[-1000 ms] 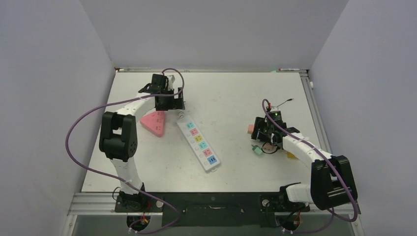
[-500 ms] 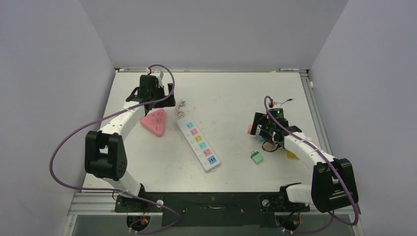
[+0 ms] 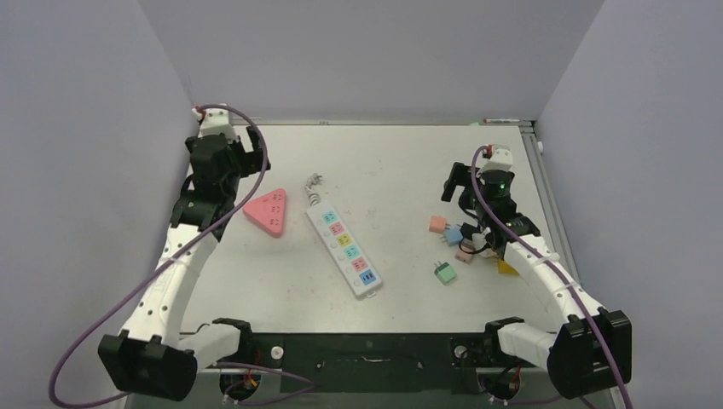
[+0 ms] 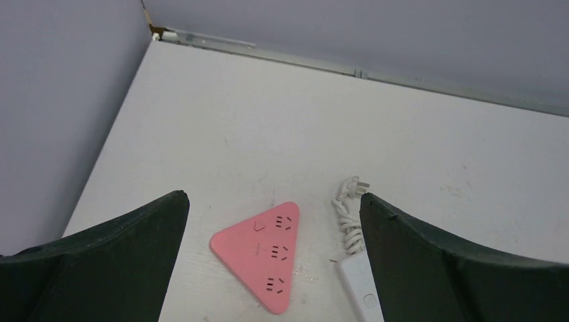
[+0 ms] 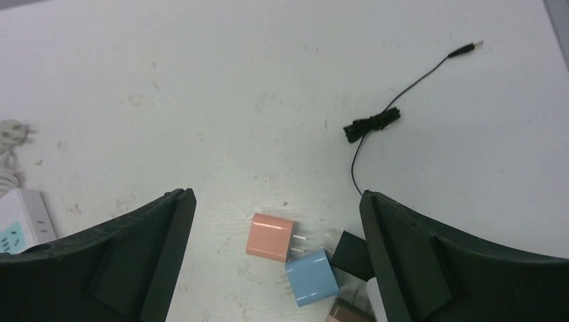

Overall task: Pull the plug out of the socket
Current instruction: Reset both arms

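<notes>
a white, lightly scuffed table [image 3: 401, 162] sits boxed by plain pale lavender walls [image 3: 367, 51] at nine, twelve and three o'clock, a metal strip [image 3: 384, 123] edging its far side

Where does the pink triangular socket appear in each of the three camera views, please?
Top external: pink triangular socket left of centre, beside the white power strip.
Left wrist: socket at bottom centre, strip to its right.
Right wrist: not in view; the strip's end shows at the left edge.
Shared landmark: the white power strip.

Right of power strip [image 3: 344, 240] (not touching), loose green plug [image 3: 444, 273]
</notes>
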